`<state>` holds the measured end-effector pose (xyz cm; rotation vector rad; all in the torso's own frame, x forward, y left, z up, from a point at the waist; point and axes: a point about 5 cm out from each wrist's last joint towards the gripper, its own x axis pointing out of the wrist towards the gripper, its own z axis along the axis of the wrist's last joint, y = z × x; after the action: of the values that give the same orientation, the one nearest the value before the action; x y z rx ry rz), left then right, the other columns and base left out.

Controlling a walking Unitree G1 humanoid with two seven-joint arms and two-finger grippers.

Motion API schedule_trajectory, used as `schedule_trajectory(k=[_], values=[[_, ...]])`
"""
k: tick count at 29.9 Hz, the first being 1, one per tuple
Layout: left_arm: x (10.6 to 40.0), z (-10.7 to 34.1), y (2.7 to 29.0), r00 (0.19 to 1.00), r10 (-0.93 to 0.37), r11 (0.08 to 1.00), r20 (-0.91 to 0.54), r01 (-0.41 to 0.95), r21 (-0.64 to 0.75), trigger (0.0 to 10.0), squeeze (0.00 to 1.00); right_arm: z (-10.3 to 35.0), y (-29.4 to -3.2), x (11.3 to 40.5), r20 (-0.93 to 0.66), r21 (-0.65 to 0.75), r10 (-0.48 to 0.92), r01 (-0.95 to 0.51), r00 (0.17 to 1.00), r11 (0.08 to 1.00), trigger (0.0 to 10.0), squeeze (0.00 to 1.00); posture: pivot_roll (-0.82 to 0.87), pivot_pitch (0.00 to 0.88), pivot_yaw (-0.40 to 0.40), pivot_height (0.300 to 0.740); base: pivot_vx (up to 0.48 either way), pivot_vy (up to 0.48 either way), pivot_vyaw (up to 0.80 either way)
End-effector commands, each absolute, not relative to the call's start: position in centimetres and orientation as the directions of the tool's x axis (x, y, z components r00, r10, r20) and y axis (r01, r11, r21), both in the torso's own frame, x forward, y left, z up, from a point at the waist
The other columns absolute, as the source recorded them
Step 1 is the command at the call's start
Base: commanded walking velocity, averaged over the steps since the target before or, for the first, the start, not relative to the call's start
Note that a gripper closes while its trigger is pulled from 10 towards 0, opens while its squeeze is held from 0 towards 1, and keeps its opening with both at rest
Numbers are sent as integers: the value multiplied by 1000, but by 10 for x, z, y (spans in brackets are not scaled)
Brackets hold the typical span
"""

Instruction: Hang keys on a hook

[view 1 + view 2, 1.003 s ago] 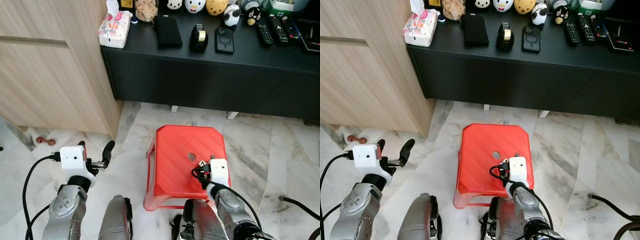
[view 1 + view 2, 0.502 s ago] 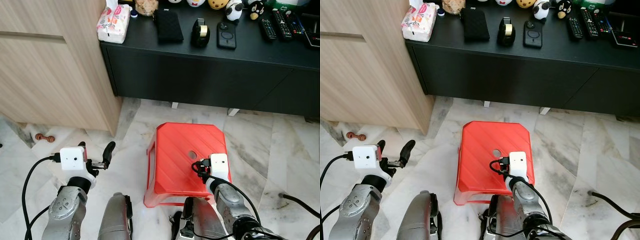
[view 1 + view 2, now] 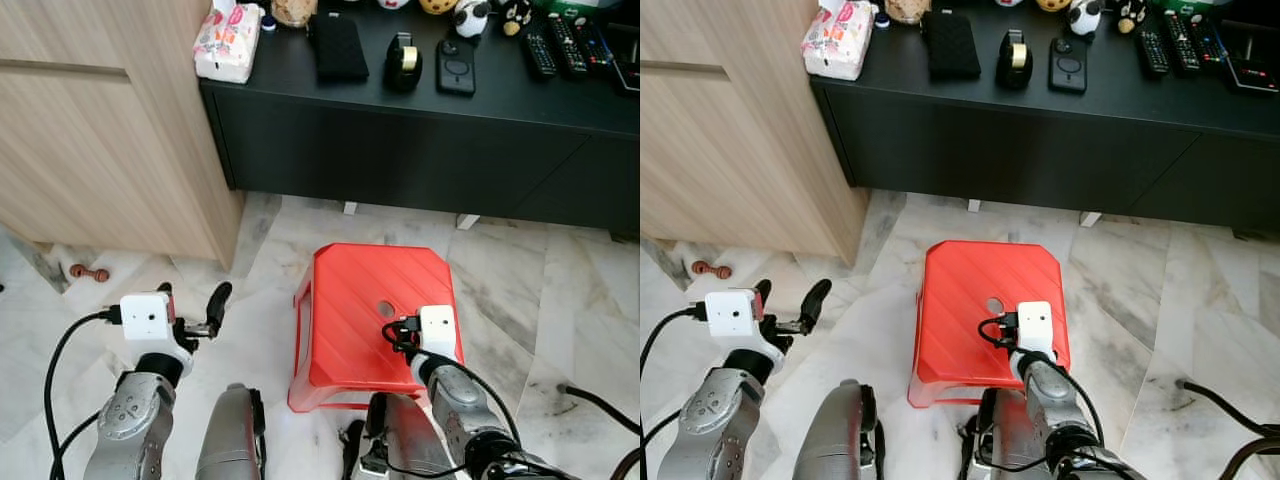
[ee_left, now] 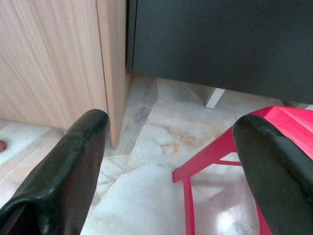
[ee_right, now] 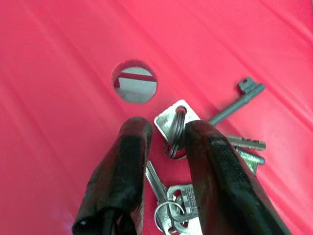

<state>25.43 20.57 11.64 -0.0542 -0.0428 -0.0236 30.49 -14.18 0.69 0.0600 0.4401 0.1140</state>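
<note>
Right gripper [image 5: 164, 142] reaches down onto the red stool [image 3: 350, 300], its 2 fingers nearly together astride the keys [image 5: 205, 147] beside the stool's centre hole [image 5: 135, 82]. Left gripper [image 4: 166, 142] hangs spread wide above the marble floor [image 3: 260, 250], left of the stool.

Keys [image 5: 195, 147]: silver bunch on linked rings, fanned flat on the red stool [image 5: 58, 63] top, just beside its round centre hole. One long dark key points outward. My right end effector [image 5: 168, 139] straddles the ring.
</note>
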Motion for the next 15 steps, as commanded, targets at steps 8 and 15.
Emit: schedule_trajectory(k=[8, 15], values=[[247, 110, 204, 1000, -23, 998, 8, 24, -52, 10000, 0, -5, -147, 294, -475, 80, 105, -76, 874, 994, 10000, 0, 210, 361, -103, 642, 0, 0, 0], [247, 109, 204, 1000, -22, 999, 7, 22, -50, 10000, 0, -4, -145, 296, -479, 67, 118, -97, 870, 993, 0, 0, 208, 359, -103, 642, 0, 0, 0]])
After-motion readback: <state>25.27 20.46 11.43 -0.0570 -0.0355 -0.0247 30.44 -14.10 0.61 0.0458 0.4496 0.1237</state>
